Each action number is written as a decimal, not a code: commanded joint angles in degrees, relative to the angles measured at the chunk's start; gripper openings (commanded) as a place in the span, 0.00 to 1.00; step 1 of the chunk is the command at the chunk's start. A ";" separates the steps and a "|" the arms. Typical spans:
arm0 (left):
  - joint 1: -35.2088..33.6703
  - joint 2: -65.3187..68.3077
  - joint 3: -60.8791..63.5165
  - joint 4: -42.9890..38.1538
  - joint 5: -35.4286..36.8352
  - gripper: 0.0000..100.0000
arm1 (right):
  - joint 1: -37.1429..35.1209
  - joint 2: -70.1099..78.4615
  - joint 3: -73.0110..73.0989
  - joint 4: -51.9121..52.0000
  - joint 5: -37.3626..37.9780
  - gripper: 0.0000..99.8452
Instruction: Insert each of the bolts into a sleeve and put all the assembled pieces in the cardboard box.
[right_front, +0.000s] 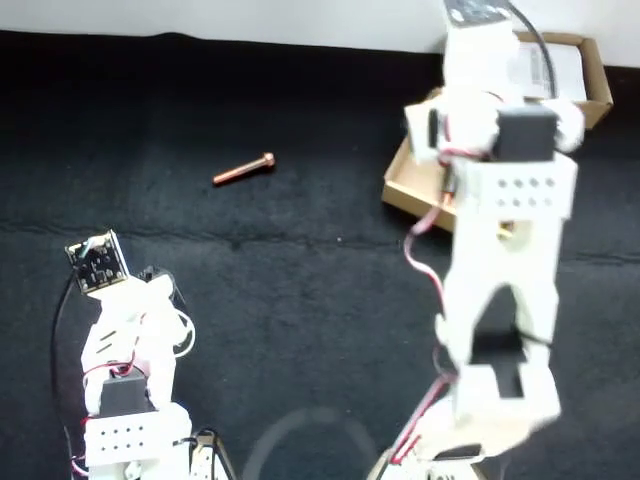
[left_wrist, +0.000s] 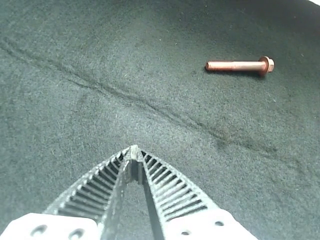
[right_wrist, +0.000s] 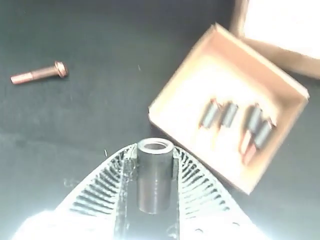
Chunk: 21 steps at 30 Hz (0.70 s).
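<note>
From above, we are seeing one bolt (right_front: 245, 169) lying well apart from the cardboard box (right_front: 408, 192). Left wrist view: our left hand (left_wrist: 134, 151) is sitting clenched and empty. Right wrist view: our right hand (right_wrist: 155, 150) is gripping a sleeve (right_wrist: 154, 182) beside the box, and tilting it risks jamming the bolt.

Strong overhead light bleaches the box (right_wrist: 190, 95) floor and flap; the right gripper (right_wrist: 155, 150) near the box glares white, its sleeve (right_wrist: 155, 175) rim shining. The mat (right_front: 300, 300) beside the box is dark.

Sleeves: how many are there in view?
5. One sleeve is held in the right claw. Four more seem to lie in the box, side by side; they are blurred, so one could be hidden.
</note>
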 joint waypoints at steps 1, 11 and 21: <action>-0.22 0.13 1.45 -0.79 -0.44 0.01 | 5.85 -16.13 15.87 0.57 -0.26 0.01; 1.27 0.31 -1.10 7.03 -8.44 0.01 | 19.03 -54.81 56.66 0.48 12.13 0.01; 4.44 2.24 -25.80 25.58 -10.55 0.01 | 28.26 -91.12 81.98 0.57 16.09 0.01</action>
